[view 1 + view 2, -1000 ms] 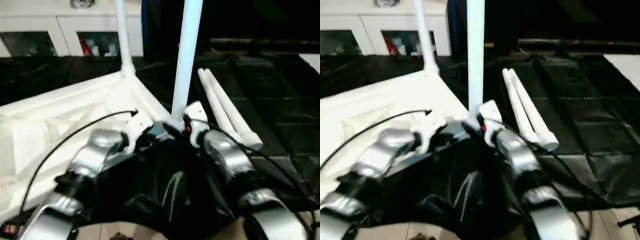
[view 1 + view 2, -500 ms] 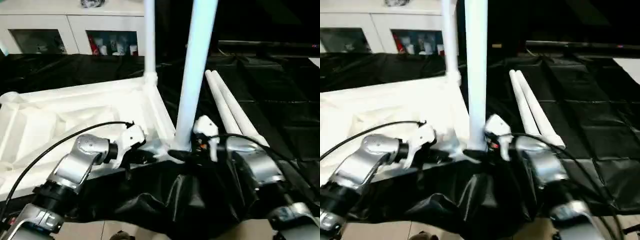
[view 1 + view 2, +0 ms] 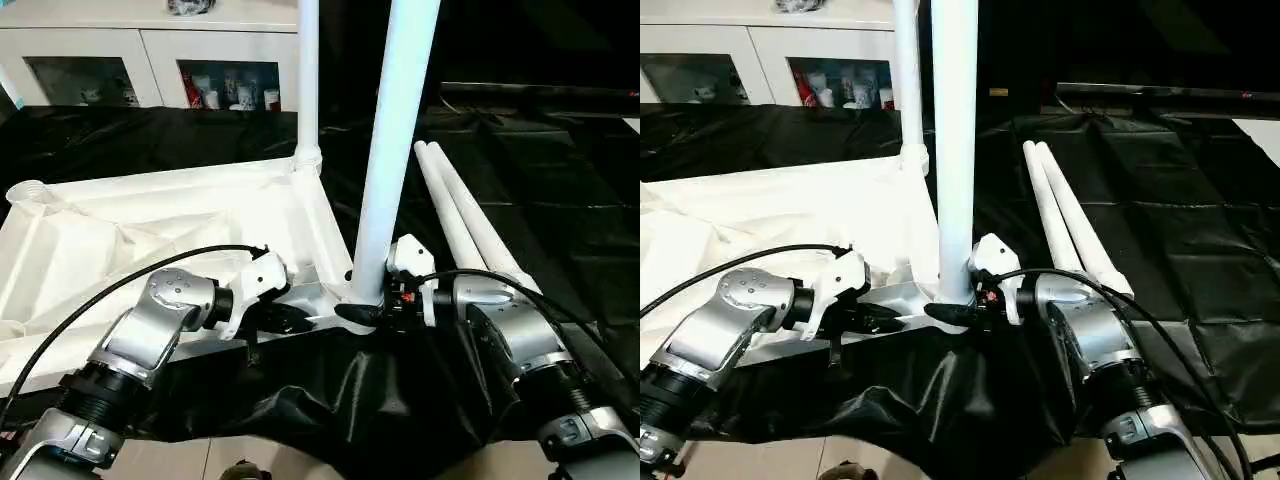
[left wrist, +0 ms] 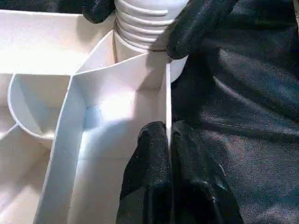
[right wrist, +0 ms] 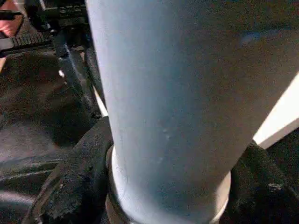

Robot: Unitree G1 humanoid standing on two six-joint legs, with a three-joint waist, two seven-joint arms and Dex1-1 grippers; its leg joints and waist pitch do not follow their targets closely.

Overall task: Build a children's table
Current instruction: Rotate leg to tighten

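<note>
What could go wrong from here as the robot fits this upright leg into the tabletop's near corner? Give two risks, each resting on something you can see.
1. The right gripper clasps the near leg only at its base; the tall leg could lean and cross-thread in the corner socket.
2. The left gripper pinches just a thin rim of the tabletop, which lies on loose black sheeting; the tabletop might slip or shift while the leg is turned.

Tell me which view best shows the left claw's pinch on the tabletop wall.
The left wrist view: both fingers of the left claw close on the thin wall of the tabletop. The two eye views show that claw side-on at the tabletop's near edge, the contact hidden.
</note>
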